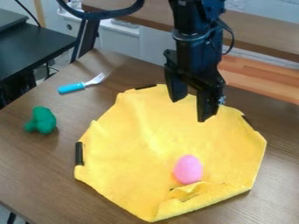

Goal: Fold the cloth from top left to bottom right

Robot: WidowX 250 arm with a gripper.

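Observation:
The yellow cloth (140, 144) lies mostly flat on the wooden table, with its lower right edge folded inward and crumpled. A pink egg (189, 169) rests on it, close beside that fold. Dark strips show at several of the cloth's edges. My gripper (188, 109) hangs over the upper part of the cloth, pointing down, its two fingers spread wide apart with nothing between them. It is above and behind the egg.
A fork with a blue handle (72, 88) lies at the upper left of the table (35, 162). Left of the cloth sits a green toy broccoli (41, 120). A black desk (35, 43) stands beyond the table's left edge.

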